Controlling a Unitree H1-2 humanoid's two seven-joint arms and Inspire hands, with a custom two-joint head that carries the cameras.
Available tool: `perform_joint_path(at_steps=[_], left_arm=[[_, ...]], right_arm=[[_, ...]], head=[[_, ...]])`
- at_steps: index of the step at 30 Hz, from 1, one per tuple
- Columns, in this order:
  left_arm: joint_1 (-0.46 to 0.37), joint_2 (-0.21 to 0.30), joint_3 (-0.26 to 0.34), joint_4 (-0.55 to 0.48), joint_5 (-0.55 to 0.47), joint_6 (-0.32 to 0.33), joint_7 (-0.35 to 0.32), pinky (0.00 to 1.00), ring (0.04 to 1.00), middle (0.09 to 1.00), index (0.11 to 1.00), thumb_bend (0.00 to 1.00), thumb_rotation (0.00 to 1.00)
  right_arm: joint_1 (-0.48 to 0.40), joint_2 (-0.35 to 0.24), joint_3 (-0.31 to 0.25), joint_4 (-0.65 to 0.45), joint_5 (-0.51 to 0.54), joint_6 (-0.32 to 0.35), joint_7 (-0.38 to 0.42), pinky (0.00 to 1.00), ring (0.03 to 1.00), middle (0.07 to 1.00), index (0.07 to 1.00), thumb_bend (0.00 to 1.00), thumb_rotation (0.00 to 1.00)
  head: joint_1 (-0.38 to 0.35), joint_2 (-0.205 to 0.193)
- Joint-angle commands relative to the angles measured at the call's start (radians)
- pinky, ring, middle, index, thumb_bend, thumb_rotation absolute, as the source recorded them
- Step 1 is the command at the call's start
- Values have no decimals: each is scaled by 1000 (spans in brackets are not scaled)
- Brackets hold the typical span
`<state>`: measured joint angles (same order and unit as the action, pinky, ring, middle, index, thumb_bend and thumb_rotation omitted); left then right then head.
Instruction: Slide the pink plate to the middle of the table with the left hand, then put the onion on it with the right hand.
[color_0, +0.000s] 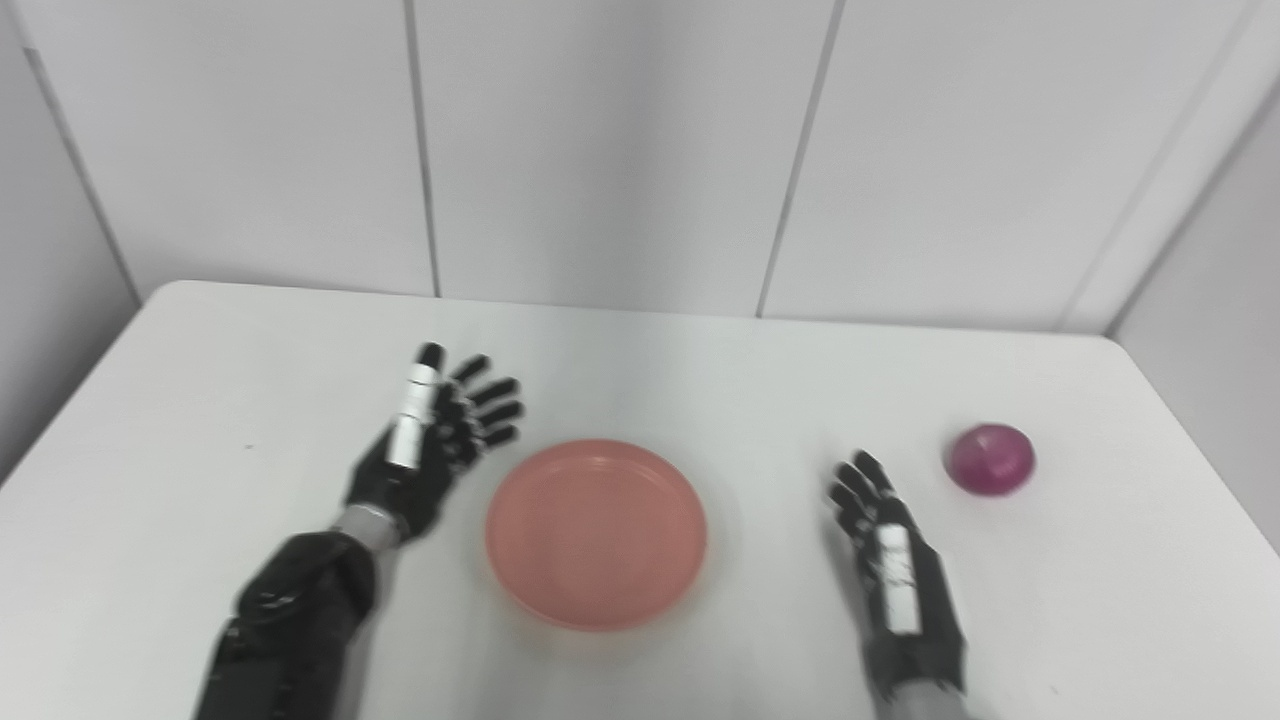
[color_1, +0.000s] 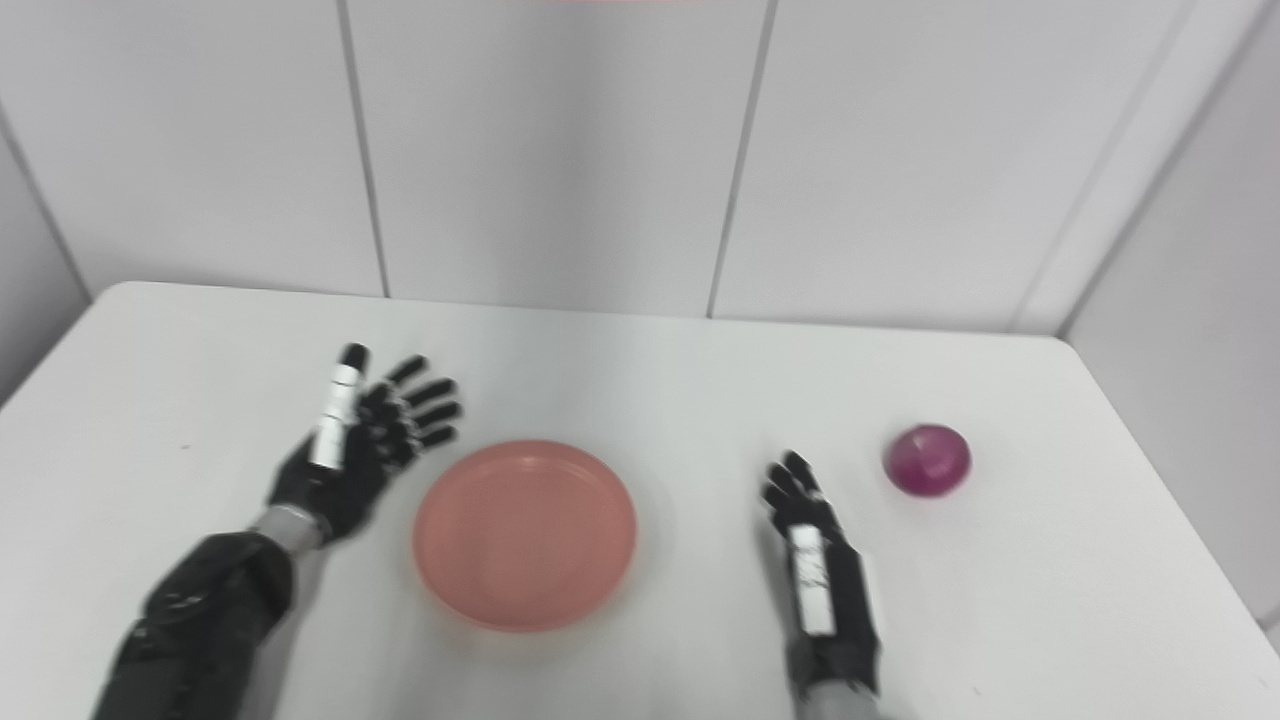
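On the worktop (color_0: 200, 400), the onion (color_0: 990, 458) looks round, smooth, likely to roll; the spread, empty right hand (color_0: 895, 560) should wrap its sides. The left hand (color_0: 425, 440) is spread too, beside the pink plate (color_0: 596, 533).

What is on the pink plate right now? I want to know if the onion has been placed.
Nothing lies on the pink plate; its whole inside shows bare. The onion sits on the table to its right, beyond the open right robot hand.

Legible text, labels, brands, numbers, signs: none were found on any surface in either view; blur ruled out fine print.
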<state>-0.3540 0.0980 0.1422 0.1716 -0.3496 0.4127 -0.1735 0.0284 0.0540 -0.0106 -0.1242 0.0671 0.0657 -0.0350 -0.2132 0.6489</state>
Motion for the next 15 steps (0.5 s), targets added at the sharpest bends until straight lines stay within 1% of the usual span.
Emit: perform_joint_path(at_steps=[1, 3, 6, 11, 15], left_arm=[[-31, 17, 7, 28, 0, -16, -5, 840, 824, 831, 907, 715, 941], [-45, 35, 6, 58, 15, -61, -12, 861, 843, 839, 913, 731, 949], [-59, 55, 4, 110, 29, -125, -22, 871, 843, 831, 908, 738, 942], [-72, 80, 1, 191, 47, -206, -41, 881, 834, 817, 902, 746, 927], [-71, 91, -6, 220, 49, -238, -52, 849, 813, 800, 886, 753, 922]], right_arm=[[-4, 16, 12, -2, -7, 41, -4, 963, 913, 893, 925, 782, 902], [-6, 21, 16, 0, -12, 45, -6, 978, 920, 897, 930, 796, 910], [-7, 26, 19, 1, -10, 45, -6, 985, 928, 902, 934, 806, 906], [-8, 29, 21, 2, -13, 46, -9, 981, 931, 908, 940, 825, 901], [-10, 33, 23, 0, -18, 54, -13, 984, 932, 912, 943, 839, 902]], head=[[-11, -1], [-18, -2], [-26, -2], [-30, -1], [-55, 0]])
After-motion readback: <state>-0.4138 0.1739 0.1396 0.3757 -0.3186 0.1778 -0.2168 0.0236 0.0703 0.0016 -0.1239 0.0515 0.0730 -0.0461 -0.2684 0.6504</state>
